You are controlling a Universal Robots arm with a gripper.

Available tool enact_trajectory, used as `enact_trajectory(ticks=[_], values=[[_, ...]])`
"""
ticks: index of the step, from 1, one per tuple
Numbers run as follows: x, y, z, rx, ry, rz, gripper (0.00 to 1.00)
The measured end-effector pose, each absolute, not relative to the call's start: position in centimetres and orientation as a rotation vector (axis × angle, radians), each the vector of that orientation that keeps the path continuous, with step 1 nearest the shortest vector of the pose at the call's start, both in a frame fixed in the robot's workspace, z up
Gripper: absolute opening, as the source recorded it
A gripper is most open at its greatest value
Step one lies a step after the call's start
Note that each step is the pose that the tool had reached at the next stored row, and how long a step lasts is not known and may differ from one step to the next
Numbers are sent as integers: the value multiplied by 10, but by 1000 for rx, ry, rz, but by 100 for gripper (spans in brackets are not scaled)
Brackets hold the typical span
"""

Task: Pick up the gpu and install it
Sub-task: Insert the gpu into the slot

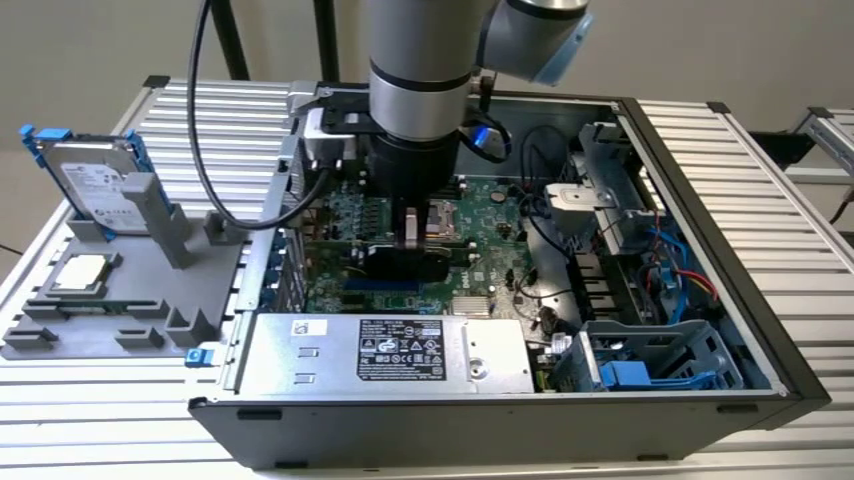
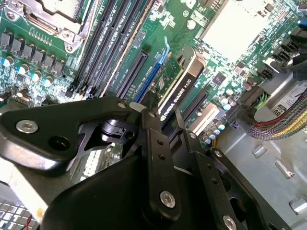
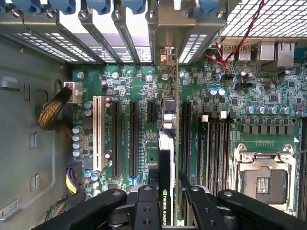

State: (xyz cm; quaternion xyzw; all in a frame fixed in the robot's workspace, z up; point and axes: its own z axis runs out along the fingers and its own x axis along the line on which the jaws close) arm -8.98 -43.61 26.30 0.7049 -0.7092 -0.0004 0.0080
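Computer case [image 1: 747, 330]: we see it lying open on the tabletop [image 1: 80, 430].
Motherboard [image 3: 139, 91]: green, inside the case.
Gpu [image 2: 180, 88]: upright on edge over the motherboard's slots.
Claw [image 3: 165, 201]: we find it clamped on the gpu.

Arm vertical, wrist pointing straight down; gripper [image 3: 168, 201] fingers [image 2: 160, 158] closed on sthg thin betw. them.

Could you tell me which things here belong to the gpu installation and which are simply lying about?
In use:
- gpu, standing on edge over the motherboard slots
- hand, closed on the gpu
- computer case

Lying about:
- hard drive, upright in the grey holder
- processor chip
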Motion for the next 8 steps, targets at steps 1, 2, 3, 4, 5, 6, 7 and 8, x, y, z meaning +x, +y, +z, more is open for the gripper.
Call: enact_trajectory(ticks=[1,2,3,4,5,6,7,8], values=[[-89,-436,263,2204,-2216,-1,0],[-88,-436,263,2205,-2215,-1,0],[-87,-436,263,2206,-2214,-1,0],[-86,-436,263,2207,-2213,-1,0],[-86,-436,263,2208,-2213,-1,0],[-86,-436,264,2207,-2213,-1,0],[-86,-436,264,2208,-2213,-1,0],[-86,-436,264,2207,-2213,-1,0]])
